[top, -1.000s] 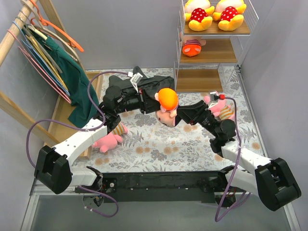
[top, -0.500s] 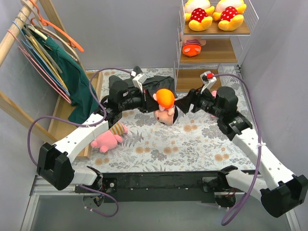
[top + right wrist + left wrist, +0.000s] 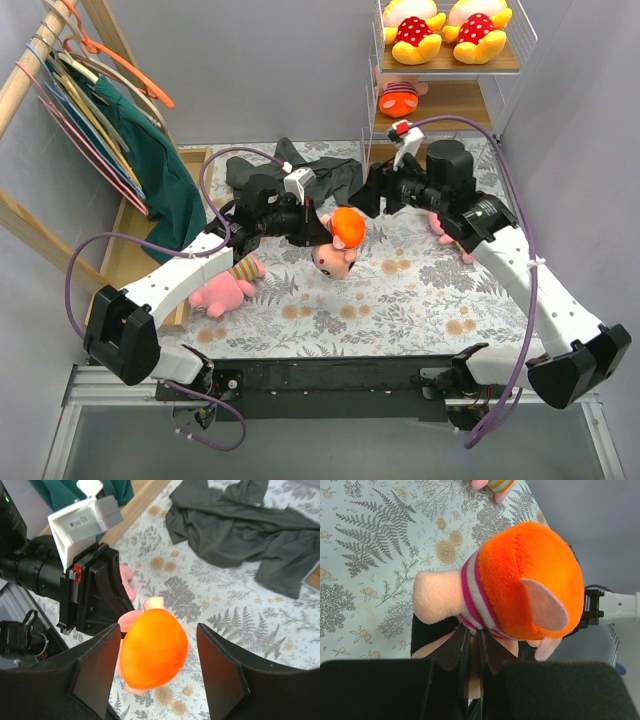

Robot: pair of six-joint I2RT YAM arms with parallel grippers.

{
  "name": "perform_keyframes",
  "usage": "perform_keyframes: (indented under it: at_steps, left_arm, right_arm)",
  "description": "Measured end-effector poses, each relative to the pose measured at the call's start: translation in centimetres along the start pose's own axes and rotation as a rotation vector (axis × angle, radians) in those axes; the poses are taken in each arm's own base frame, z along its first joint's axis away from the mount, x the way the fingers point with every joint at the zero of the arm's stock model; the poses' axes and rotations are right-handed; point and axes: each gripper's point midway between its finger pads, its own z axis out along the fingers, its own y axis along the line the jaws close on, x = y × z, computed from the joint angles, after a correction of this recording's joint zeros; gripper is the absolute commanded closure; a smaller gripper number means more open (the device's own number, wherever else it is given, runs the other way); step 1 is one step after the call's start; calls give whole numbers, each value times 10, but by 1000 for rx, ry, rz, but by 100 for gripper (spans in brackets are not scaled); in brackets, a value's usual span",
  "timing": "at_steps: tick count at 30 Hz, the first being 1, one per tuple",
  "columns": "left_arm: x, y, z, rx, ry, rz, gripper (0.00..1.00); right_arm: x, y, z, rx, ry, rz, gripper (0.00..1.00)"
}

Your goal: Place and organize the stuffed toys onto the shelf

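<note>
While the left gripper (image 3: 318, 230) was squeezed shut on its body, the pink doll with the orange head (image 3: 342, 238) hung over the middle of the flowery table (image 3: 420, 300), well apart from the shelf (image 3: 372, 90). The right gripper (image 3: 372, 197) was just beside the doll, on the shelf side. Its two fingers (image 3: 95, 670) were spread wide and held nothing, and the orange head showed between them. I could not tell if they touched it. Two yellow dolls (image 3: 445, 25) in red spotty dresses sat side by side on the top board. An orange stripy doll (image 3: 400, 98) lay on the middle board. Another pink doll (image 3: 225, 290) lay on the table by the left arm. A dark grey cloth (image 3: 335, 172) lay crumpled behind both grippers. A clothes rail (image 3: 30, 70) with hangers leaned on the far left.
</note>
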Motion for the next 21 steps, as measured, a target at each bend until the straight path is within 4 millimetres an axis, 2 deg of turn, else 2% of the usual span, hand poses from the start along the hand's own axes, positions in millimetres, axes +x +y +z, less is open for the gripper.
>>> perform_keyframes:
  at_steps: [5, 9, 17, 21]
  left_arm:
    - [1, 1, 0, -4, 3, 0, 100]
    - [1, 1, 0, -6, 3, 0, 100]
    - [4, 4, -1, -21, 15, -9, 100]
    - [7, 7, -1, -36, 23, -12, 100]
  right_arm:
    - [34, 15, 21, -9, 123, 5, 31]
    - [50, 20, 27, 7, 177, 0, 31]
    - [71, 5, 36, 114, 269, -24, 40]
    - [82, -3, 37, 151, 309, -21, 34]
